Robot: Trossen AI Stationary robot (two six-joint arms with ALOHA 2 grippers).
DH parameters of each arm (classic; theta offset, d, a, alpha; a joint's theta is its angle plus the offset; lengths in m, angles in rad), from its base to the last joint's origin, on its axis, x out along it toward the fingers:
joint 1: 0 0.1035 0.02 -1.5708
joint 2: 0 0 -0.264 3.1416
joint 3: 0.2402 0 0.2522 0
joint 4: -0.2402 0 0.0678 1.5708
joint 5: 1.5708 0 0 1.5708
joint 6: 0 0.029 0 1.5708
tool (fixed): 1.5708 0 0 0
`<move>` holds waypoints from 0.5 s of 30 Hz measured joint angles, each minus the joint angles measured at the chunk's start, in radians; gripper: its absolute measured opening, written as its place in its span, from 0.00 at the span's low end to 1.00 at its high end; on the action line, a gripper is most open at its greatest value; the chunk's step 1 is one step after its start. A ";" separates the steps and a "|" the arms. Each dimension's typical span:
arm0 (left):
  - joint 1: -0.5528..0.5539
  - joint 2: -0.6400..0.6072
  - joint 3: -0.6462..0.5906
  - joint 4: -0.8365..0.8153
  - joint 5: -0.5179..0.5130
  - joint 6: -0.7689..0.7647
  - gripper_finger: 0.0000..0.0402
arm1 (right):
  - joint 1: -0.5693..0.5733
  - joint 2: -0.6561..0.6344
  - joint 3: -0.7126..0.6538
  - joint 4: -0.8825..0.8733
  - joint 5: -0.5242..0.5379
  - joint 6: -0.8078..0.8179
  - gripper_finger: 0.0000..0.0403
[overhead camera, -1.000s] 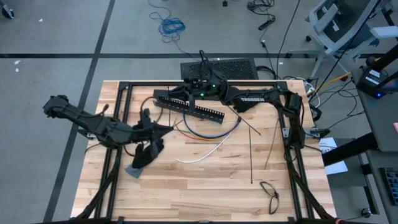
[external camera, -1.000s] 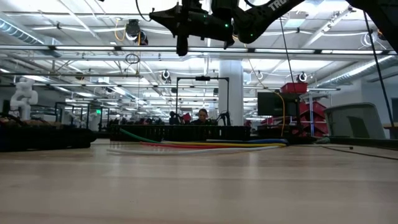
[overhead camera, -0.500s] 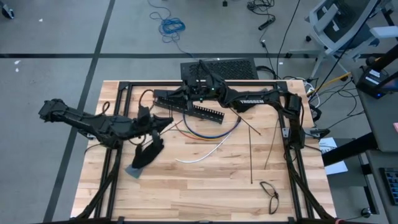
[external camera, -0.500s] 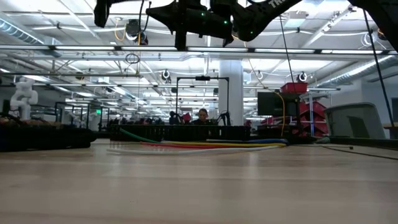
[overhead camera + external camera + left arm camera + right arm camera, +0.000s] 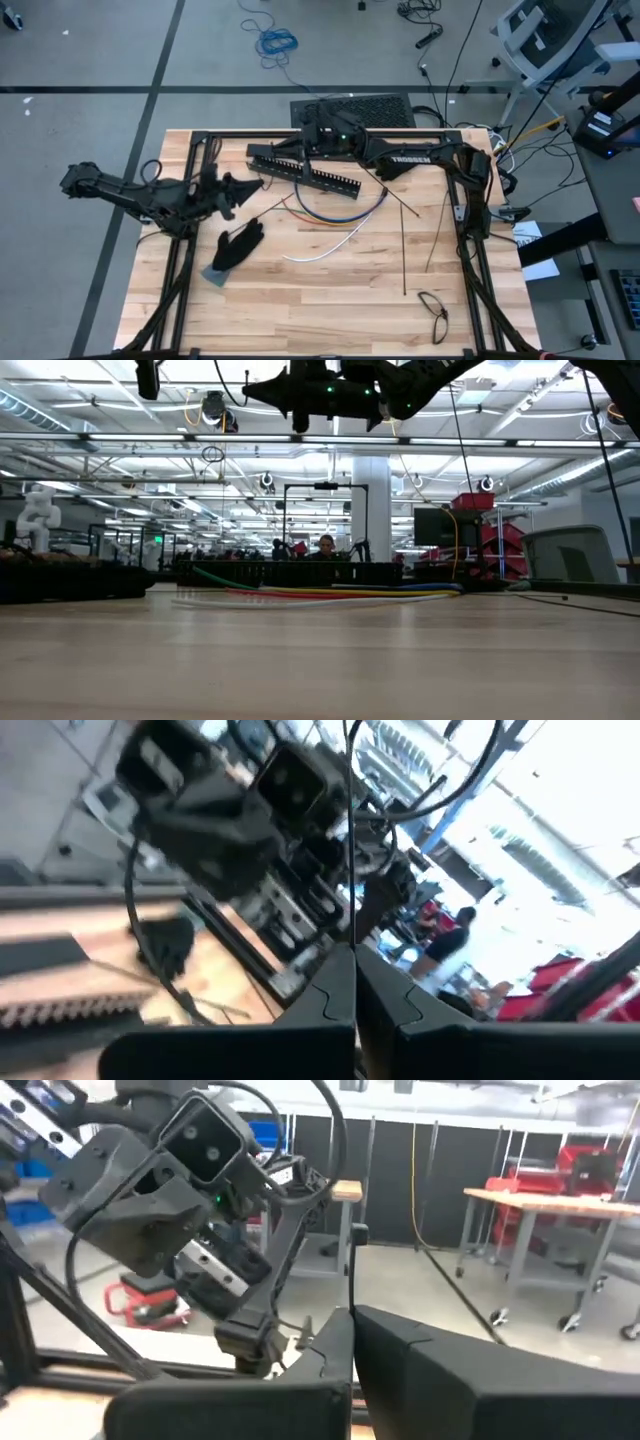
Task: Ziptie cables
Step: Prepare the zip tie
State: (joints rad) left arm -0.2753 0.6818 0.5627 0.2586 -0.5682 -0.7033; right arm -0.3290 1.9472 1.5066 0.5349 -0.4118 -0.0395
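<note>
Cables point(image 5: 335, 212) apart from both fingers

A pale butcher-block bench point(image 5: 320, 300) edged by a black frame carries everything. Just below the right end effector point(image 5: 308, 128) lies a long black slotted bar point(image 5: 305, 174), with the cables point(image 5: 340, 215) curving in arcs beside it. Near the left end effector point(image 5: 250, 186) rests a black glove point(image 5: 238, 245) on a grey pad point(image 5: 213, 274). Thin black strips point(image 5: 404, 250) and a small black loop point(image 5: 434, 306) lie well apart from both.
</note>
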 joint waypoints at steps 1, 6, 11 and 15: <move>0.003 0.004 -0.002 0.001 0.020 -0.029 0.00 | 0.001 0.000 0.000 -0.006 0.006 -0.011 0.00; 0.050 0.016 -0.003 -0.008 0.116 -0.254 0.00 | 0.010 0.000 0.000 -0.041 0.052 -0.078 0.00; 0.107 0.026 -0.003 -0.002 0.195 -0.468 0.00 | 0.011 0.000 0.000 -0.040 0.073 -0.094 0.00; 0.132 0.037 -0.003 -0.003 0.204 -0.566 0.00 | 0.011 0.000 0.038 -0.083 0.074 -0.146 0.00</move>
State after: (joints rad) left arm -0.1437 0.7185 0.5594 0.2556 -0.3643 -1.2689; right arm -0.3180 1.9476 1.5451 0.4518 -0.3382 -0.1856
